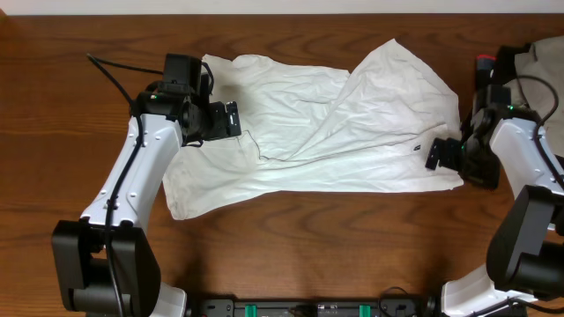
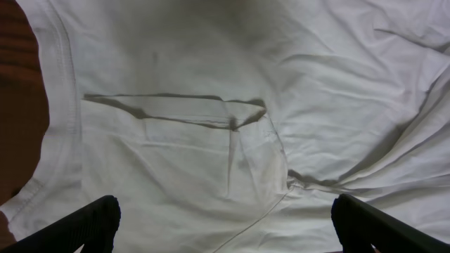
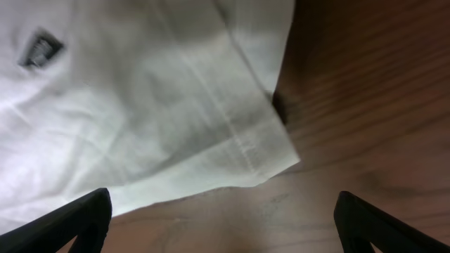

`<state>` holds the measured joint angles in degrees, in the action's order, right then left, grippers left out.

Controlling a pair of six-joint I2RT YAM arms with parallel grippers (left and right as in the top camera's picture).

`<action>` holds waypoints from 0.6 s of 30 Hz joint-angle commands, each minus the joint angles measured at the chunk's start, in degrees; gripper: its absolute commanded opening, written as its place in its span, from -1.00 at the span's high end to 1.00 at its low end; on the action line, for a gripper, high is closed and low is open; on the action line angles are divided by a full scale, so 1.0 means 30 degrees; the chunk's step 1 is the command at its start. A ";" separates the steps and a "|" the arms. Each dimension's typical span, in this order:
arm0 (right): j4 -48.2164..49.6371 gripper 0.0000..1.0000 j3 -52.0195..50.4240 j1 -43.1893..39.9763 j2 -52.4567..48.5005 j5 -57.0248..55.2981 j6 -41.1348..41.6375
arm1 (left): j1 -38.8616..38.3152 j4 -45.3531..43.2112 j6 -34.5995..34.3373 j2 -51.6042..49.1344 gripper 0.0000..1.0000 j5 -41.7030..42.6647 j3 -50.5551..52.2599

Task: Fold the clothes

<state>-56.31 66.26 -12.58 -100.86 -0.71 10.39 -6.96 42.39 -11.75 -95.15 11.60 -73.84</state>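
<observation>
The wrinkled white shirt (image 1: 326,123) is lying spread across the table (image 1: 53,132), toward twelve o'clock. The left gripper (image 1: 236,119) is hovering over its nine o'clock side, fingers spread wide. The right gripper (image 1: 438,154) is hovering at its four o'clock corner, fingers splayed too.

Soft, even light from above; the overhead view is rendered sharp.
The wrinkled white cloth garment (image 1: 326,123) is brightly lit without glare, with soft shadows cast in its folds and along its edge on the dark brown wooden table (image 1: 282,229). Both wrist views are rendered dimmer and greyer; the right one is softly blurred, its cloth and table out of focus.
</observation>
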 commanded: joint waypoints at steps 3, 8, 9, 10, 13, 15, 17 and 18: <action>0.0998 -0.98 -0.0758 -0.0175 0.0153 0.1326 0.0036 | -0.0015 0.0073 0.0262 -0.0124 -0.96 -0.0240 0.0182; 0.1829 -0.99 -0.1559 -0.0182 0.0153 0.1326 0.0284 | -0.0007 0.0131 0.0262 -0.0124 -0.96 -0.0240 0.0182; 0.2011 -0.99 -0.1705 -0.0182 0.0153 0.1326 0.0474 | -0.0007 0.0138 0.0262 -0.0124 -0.96 -0.0240 0.0182; 0.2222 -0.99 -0.1836 -0.0182 0.0153 0.1319 0.0656 | -0.0015 0.0138 0.0262 -0.0124 -0.96 -0.0240 0.0182; 0.2674 -0.98 -0.2215 -0.0342 0.0153 0.1311 0.2069 | -0.0015 0.0138 0.0262 -0.0124 -0.96 -0.0240 0.0182; 0.2769 -0.88 -0.2382 -0.0525 0.0153 0.1311 0.3220 | -0.0007 0.0153 0.0262 -0.0124 -0.96 -0.0240 0.0182; 0.2769 -0.79 -0.2441 -0.0699 0.0153 0.1282 0.4167 | -0.0007 0.0153 0.0262 -0.0124 -0.96 -0.0240 0.0182; 0.2769 -0.75 -0.2441 -0.0787 0.0153 0.1202 0.4619 | -0.0007 0.0153 0.0262 -0.0124 -0.96 -0.0240 0.0182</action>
<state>-48.18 59.37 -13.61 -100.86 3.14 17.72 -6.96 42.61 -11.73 -95.15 11.60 -73.84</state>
